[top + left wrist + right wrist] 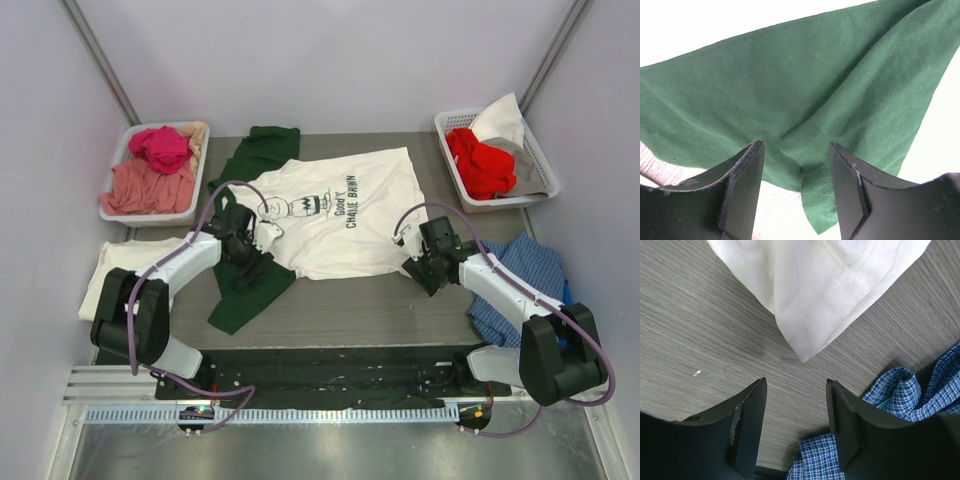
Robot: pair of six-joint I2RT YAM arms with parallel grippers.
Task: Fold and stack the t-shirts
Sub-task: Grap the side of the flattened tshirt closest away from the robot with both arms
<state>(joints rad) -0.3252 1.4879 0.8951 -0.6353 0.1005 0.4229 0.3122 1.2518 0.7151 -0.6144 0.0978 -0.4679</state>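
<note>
The left gripper (pixel 795 150) is standing with its fingers apart, released and gripping nothing. Part of a dark green sleeve of the white printed t-shirt (pixel 790 75) is lying between and just under the two fingertips, and the cloth is spreading away beyond them in soft folds. Past its far edge the wrist view is washing out to white, and I cannot tell what is lying there.

The right gripper (pixel 796 385) is also standing with its fingers apart and released, with bare table (pixel 700 330) showing between them. Just ahead of the fingertips, clear of both, a hemmed corner of the white printed t-shirt (pixel 825 285) is pointing back toward the gap. The blue checked cloth (pixel 900 395) is bunching beside and under the outer finger.

From overhead, the white printed t-shirt is lying flat, print up, between the two sets of fingers and beyond them, joined to its own dark green sleeves. The cream t-shirt (pixel 110 265) is lying behind the left fingers, outside that arm. Farthest out, the left basket (pixel 115 205) is holding pink garments (pixel 150 175), and the right basket (pixel 545 150) is holding red garments (pixel 480 160).
</note>
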